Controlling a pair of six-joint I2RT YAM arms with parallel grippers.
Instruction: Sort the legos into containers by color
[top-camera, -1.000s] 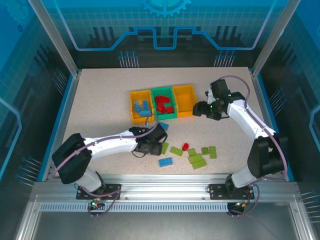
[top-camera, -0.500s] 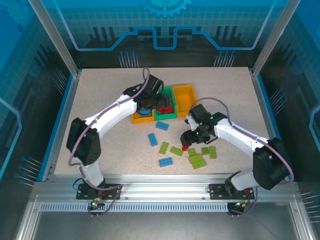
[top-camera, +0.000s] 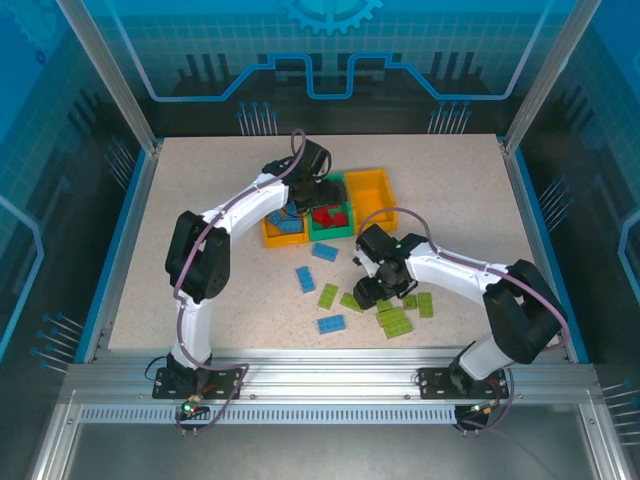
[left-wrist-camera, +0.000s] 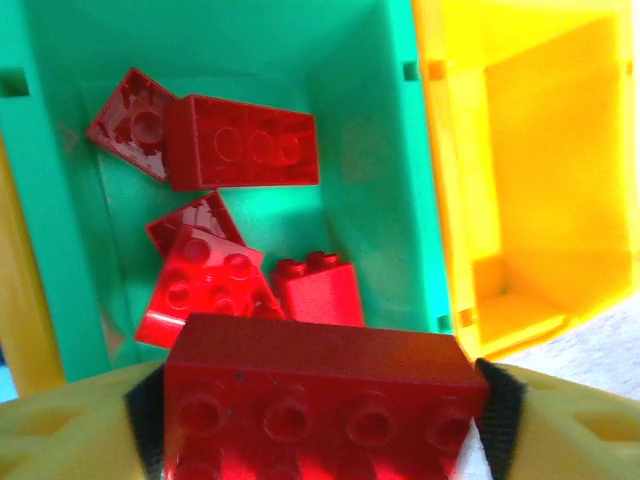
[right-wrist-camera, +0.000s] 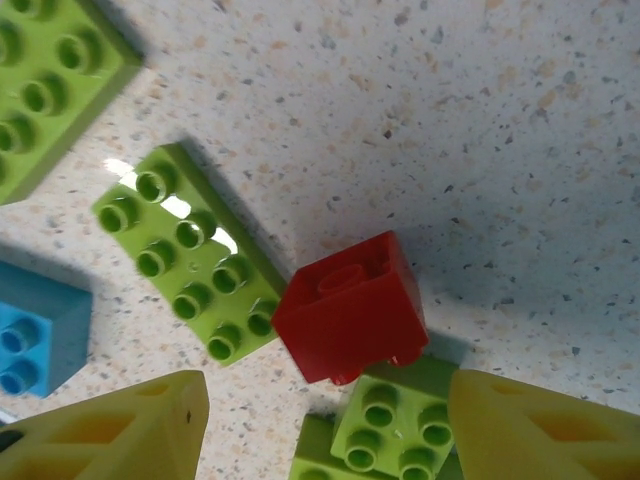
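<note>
Around the right gripper (right-wrist-camera: 330, 420): a lime plate (right-wrist-camera: 190, 265) touching a small red cube (right-wrist-camera: 350, 308), a lime brick (right-wrist-camera: 390, 425) touching it too, and a blue brick (right-wrist-camera: 30, 330) nearby, all studded plastic on the speckled table (right-wrist-camera: 500, 120). Its fingers are spread wide either side of the cube. Left gripper (left-wrist-camera: 320, 420) is letting go of a glossy red brick (left-wrist-camera: 320, 385) over the green bin (left-wrist-camera: 370, 180), which holds red bricks (left-wrist-camera: 240, 145). Left yellow bin (top-camera: 268, 238) has blue ones (top-camera: 290, 226).

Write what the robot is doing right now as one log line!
left jaws: letting go of long red lego above green bin | right jaws: open over small red lego | step: sorting reds
</note>
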